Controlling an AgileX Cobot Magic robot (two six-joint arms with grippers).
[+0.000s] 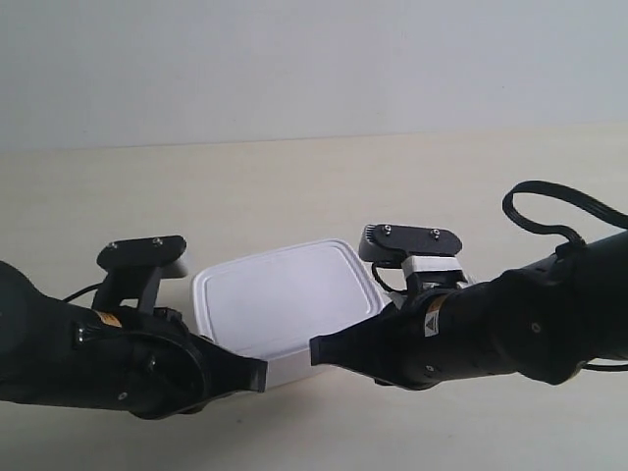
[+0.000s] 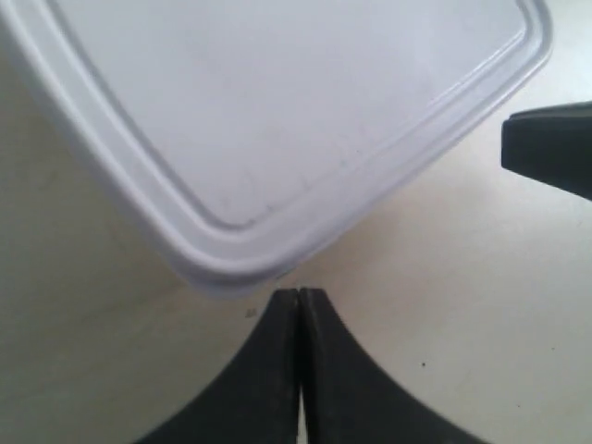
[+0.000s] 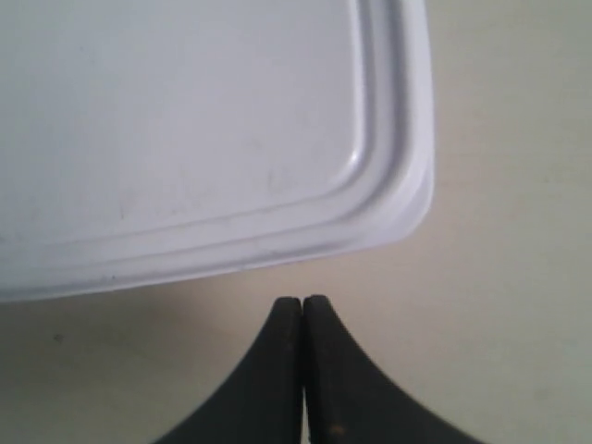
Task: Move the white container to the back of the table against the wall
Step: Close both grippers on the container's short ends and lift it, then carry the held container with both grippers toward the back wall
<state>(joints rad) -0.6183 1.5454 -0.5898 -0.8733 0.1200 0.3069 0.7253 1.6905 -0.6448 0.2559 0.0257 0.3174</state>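
Observation:
The white container [image 1: 285, 299] sits lid-up on the table [image 1: 294, 186], well forward of the wall [image 1: 294, 69]. In the exterior view, two black arms meet at its near edge. The gripper of the arm at that view's left [image 1: 257, 374] is by the near corner; the other arm's gripper [image 1: 319, 350] is just beside it. My left gripper [image 2: 300, 292] is shut and empty, its tips almost touching a rounded corner of the container [image 2: 277, 102]. My right gripper [image 3: 303, 300] is also shut and empty, a short gap from the container's [image 3: 185, 120] rim.
The other arm's black fingertip [image 2: 546, 148] shows at the edge of the left wrist view, beside the container. A looped black cable [image 1: 549, 211] rises from the arm at the exterior view's right. Bare tabletop lies between the container and the wall.

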